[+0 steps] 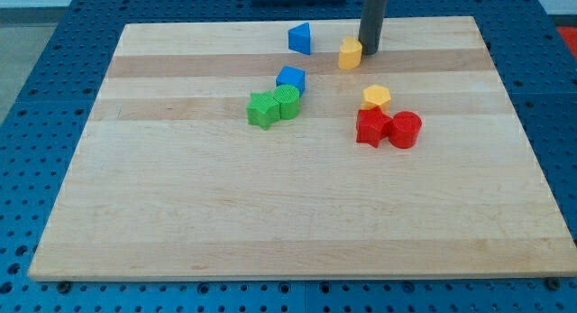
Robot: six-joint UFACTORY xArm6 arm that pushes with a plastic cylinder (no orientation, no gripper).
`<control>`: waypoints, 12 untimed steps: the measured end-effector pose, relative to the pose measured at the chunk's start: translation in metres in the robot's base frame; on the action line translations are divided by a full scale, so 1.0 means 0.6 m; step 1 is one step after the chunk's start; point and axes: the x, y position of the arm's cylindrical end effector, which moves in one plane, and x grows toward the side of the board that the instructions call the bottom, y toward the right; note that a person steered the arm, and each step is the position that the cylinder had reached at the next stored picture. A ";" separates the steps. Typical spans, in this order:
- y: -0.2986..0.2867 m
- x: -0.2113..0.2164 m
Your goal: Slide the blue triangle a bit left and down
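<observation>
The blue triangle sits near the view's top edge of the wooden board, a little left of centre. My tip is at the top, right of the triangle, touching or almost touching the right side of a small yellow block that lies between the tip and the triangle.
A blue cube sits below the triangle, against a green cylinder and a green star block. At the right of centre lie a yellow hexagon block, a red star block and a red cylinder.
</observation>
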 end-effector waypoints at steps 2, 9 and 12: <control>-0.010 -0.001; -0.190 -0.033; -0.287 -0.076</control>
